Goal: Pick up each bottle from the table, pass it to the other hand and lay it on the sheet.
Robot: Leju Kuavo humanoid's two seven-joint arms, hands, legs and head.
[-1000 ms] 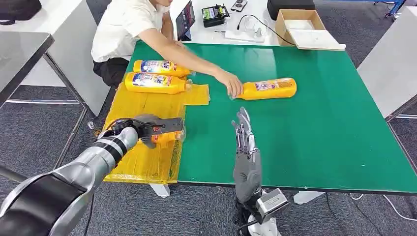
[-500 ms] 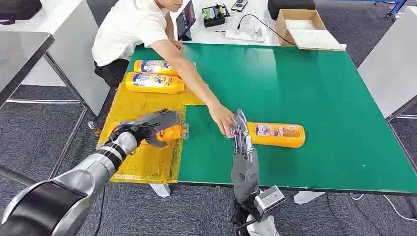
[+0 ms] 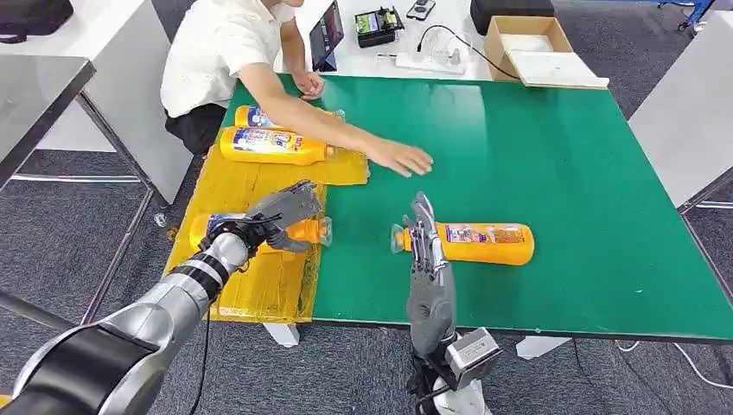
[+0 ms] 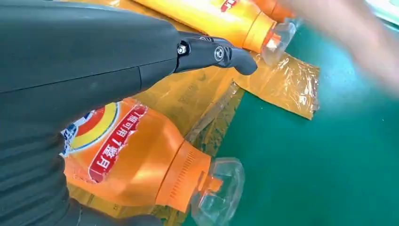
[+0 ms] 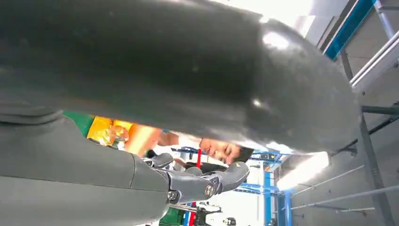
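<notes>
Left hand (image 3: pixel 281 210) loosely over a bottle (image 3: pixel 302 232) on the sheet (image 3: pixel 259 277); right hand (image 3: pixel 425 238) open, empty, beside another bottle (image 3: pixel 480 243).

Bright, even indoor light from overhead in head view. Green table (image 3: pixel 553 173) has a pale glare patch at its far middle; shadows under things are soft and short. Head view sharp, slight stretching toward the edges. Left wrist view: person's arm (image 4: pixel 357 42) is motion-blurred to a pale smear; nearest bottle (image 4: pixel 141 165) is fairly sharp, its clear cap throws highlights. Right wrist view: right hand (image 5: pixel 141 94) very close, dark and soft, with specular spots; ceiling light strip (image 5: pixel 306 169) blown out white; background backlit and hazy.
</notes>
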